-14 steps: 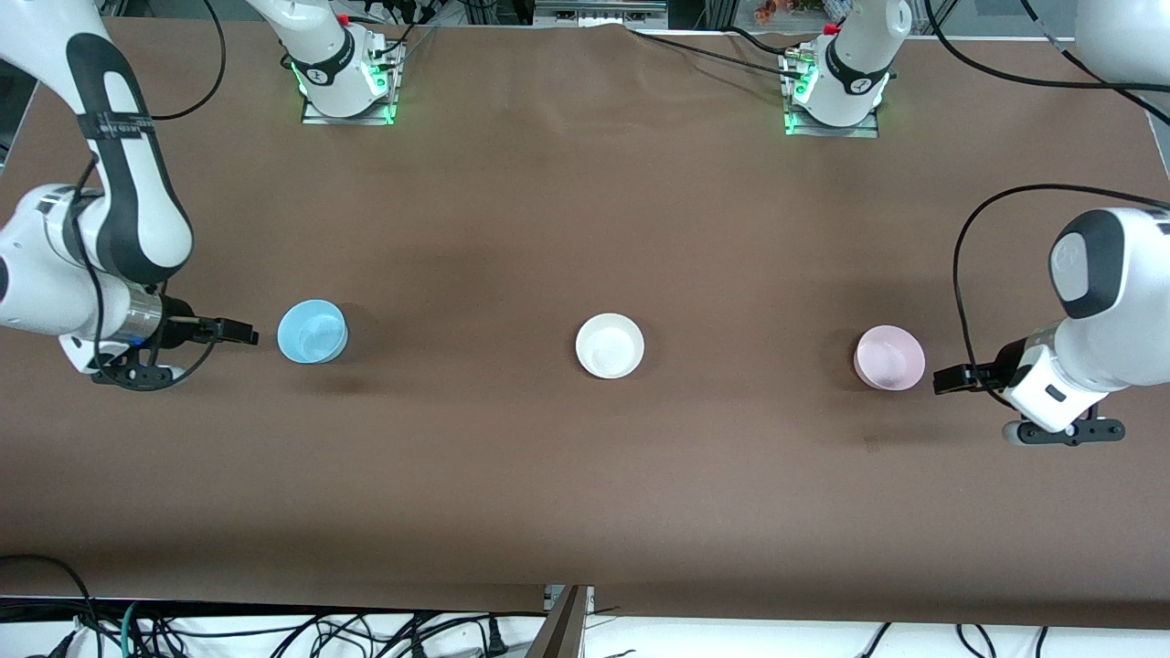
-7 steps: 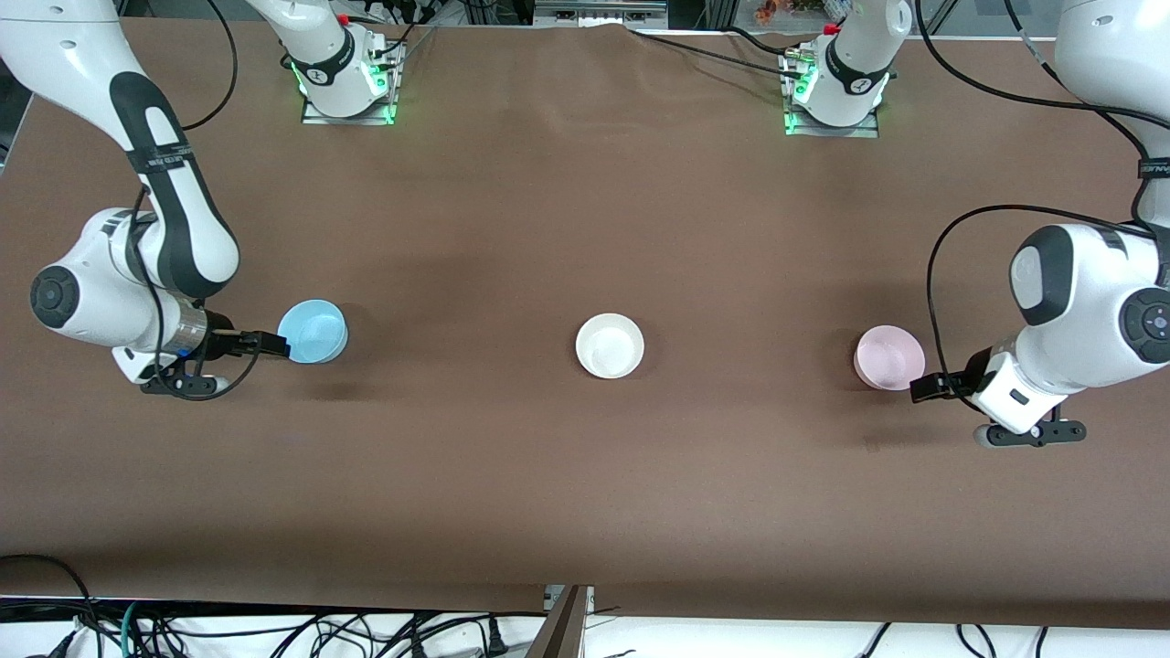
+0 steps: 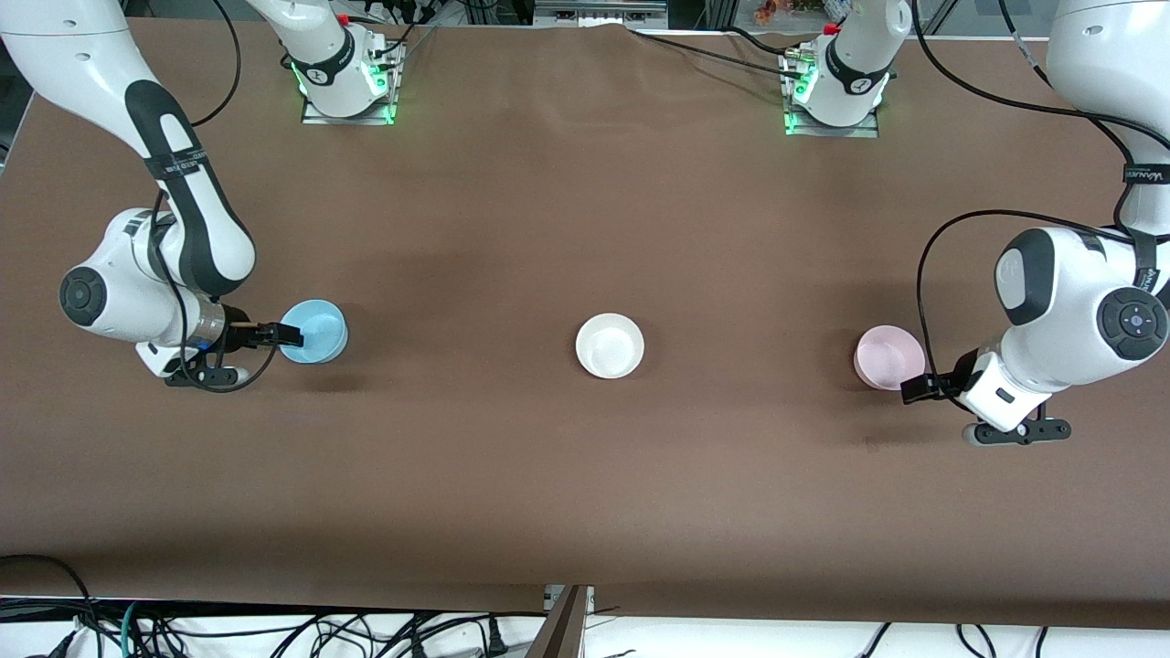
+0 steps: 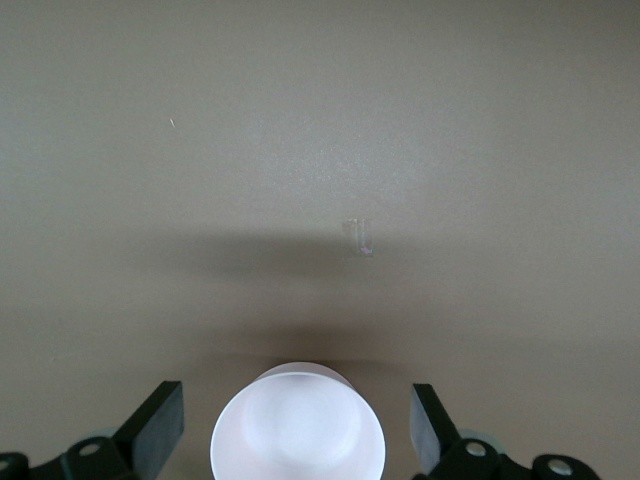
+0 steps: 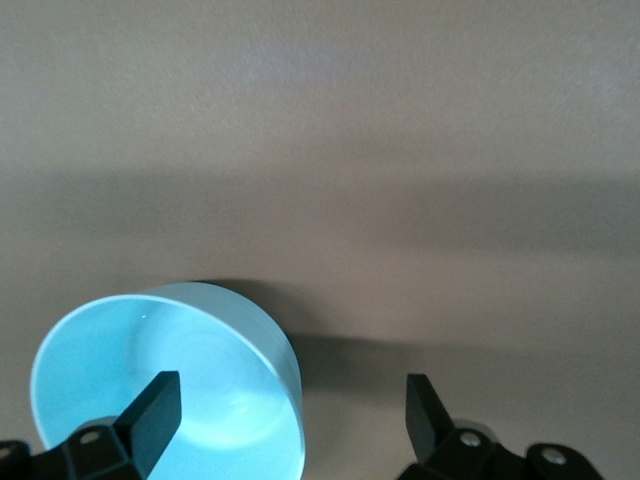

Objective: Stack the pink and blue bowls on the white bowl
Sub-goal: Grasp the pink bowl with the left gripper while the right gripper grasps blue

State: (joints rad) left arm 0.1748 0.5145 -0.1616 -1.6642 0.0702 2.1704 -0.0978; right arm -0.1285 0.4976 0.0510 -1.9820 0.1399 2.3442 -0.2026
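Bowls first, from the grippers outward. Left gripper (image 3: 917, 387) sits well above the pink bowl (image 3: 888, 357), over the bowl's edge toward the left arm's end of the table. Fingers (image 4: 158, 430) spread wide; in the left wrist view the pink bowl (image 4: 297, 425) stands between them with a clear gap to each pad. Nothing gripped.

Right gripper (image 3: 289, 335) is at the blue bowl (image 3: 315, 331), coming in from the right arm's end. Fingers (image 5: 152, 416) wide apart too. In the right wrist view one finger overlaps the blue bowl's (image 5: 170, 375) inside, the other stands clear of its wall, so the jaws straddle the rim on that side. Cannot tell whether the finger touches the rim. Bowl sits flat on the table, not lifted.

White bowl (image 3: 610, 345) sits mid-table, upright, open side up, roughly in line between the other two and well apart from both. Neither gripper is near it.

All three bowls rest on the brown table cover (image 3: 585, 475). Both arm bases (image 3: 345, 78) stand at the table edge farthest from the front camera, green lights on. Loose cables (image 3: 274, 635) hang past the table's nearest edge.
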